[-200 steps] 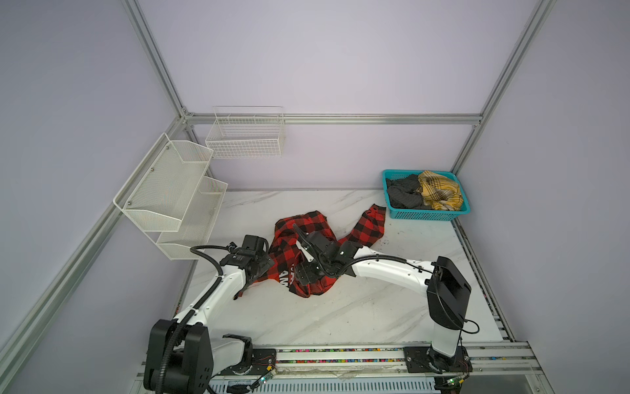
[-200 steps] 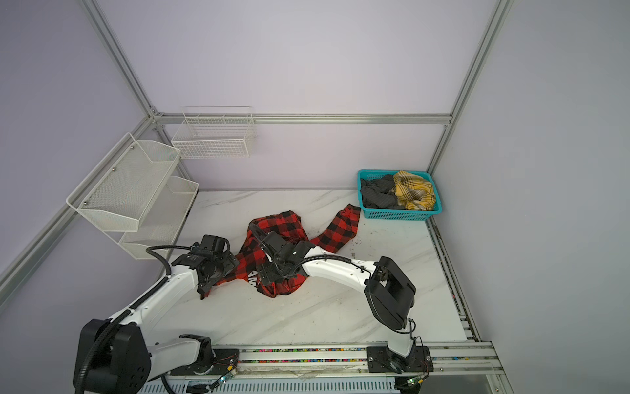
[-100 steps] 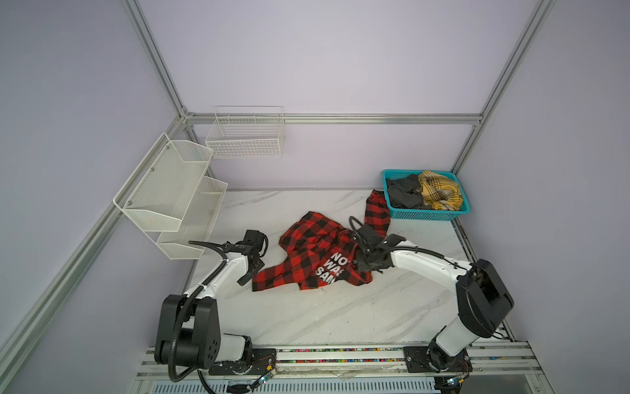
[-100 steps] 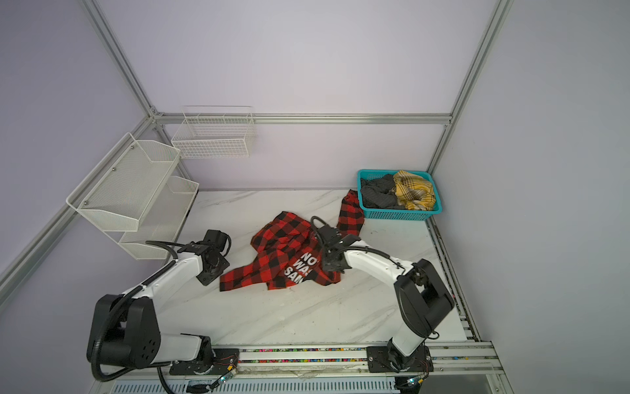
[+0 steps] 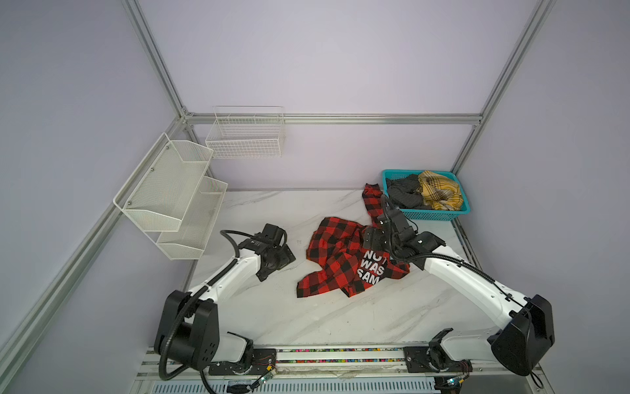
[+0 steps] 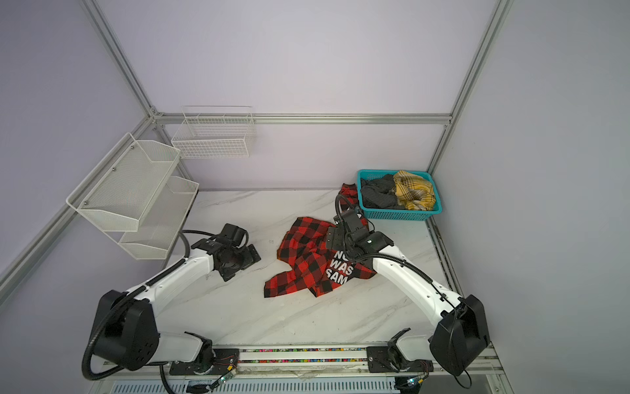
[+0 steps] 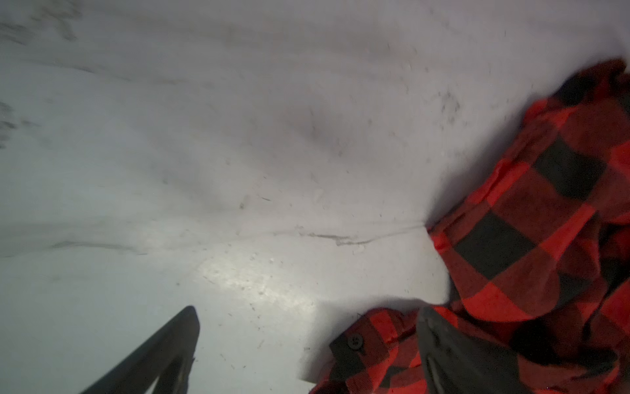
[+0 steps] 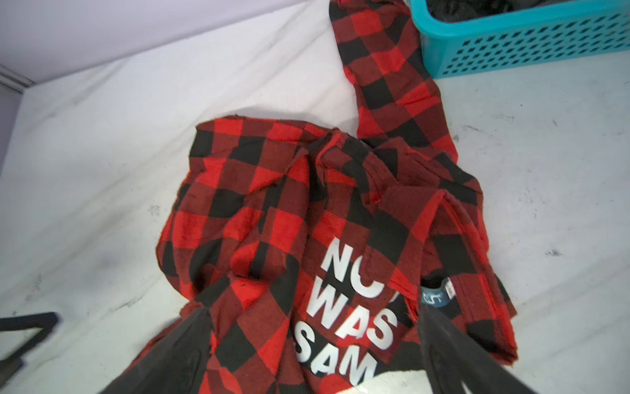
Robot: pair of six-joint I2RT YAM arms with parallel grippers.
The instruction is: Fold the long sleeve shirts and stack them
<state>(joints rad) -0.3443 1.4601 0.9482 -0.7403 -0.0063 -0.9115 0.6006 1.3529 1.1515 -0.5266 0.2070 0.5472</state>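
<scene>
In the middle of the counter, a crumpled red check shirt, your left pincer spread wide beside it, holding nothing, your right pincer spread wide over its white letters.

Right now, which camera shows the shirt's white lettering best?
Right wrist: the white lettering is large, sharp. Both top views show it small, partly behind the right arm; left wrist shows only checked cloth.

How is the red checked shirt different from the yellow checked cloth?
The red checked shirt lies crumpled on the table; the yellow checked cloth is bunched inside the teal basket. The red checked shirt shows white letters; the yellow checked cloth shows none. Both are checked and unfolded.
</scene>
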